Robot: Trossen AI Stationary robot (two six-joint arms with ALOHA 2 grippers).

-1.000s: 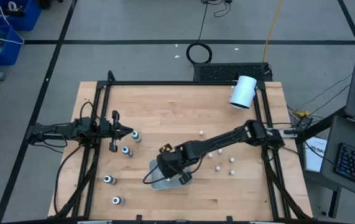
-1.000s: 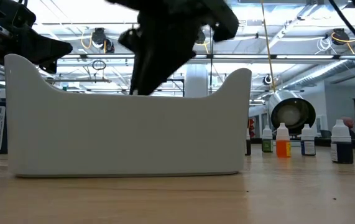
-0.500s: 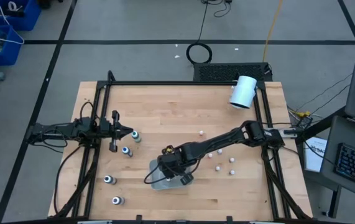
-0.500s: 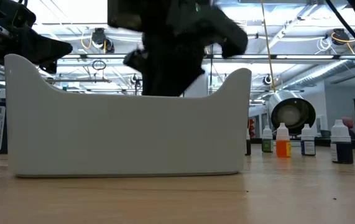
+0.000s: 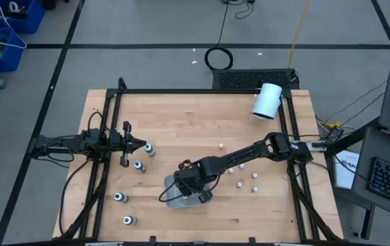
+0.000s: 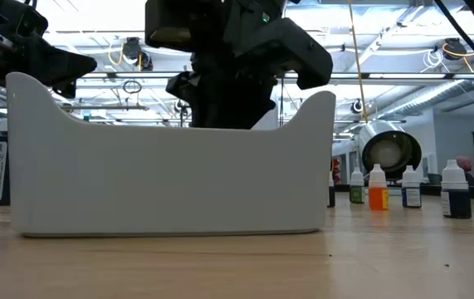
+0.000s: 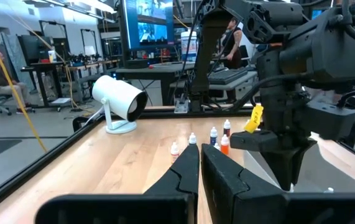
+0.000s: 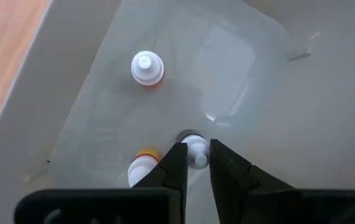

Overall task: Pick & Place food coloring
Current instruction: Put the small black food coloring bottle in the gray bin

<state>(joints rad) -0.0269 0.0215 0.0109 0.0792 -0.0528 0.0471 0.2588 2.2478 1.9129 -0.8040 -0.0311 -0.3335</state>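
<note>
From above, my right pincer (image 5: 193,193) is down in the tray (image 5: 173,201); several food coloring bottles (image 5: 255,175) remain on the counter (image 5: 181,123). Its wrist view shows it clenched on a bottle (image 8: 195,149), two others inside. Left pincer (image 7: 197,163) waits, clenched empty.

high: overhead | low: tabletop | both share tray (image 5: 174,198)

The right gripper (image 8: 195,163) pinches a white-capped bottle (image 8: 194,148) inside the grey-white tray (image 8: 252,93) — two more bottles stand there, one (image 8: 141,167) just beside the fingers (image 8: 172,167), one (image 8: 147,67) farther ahead.
</note>
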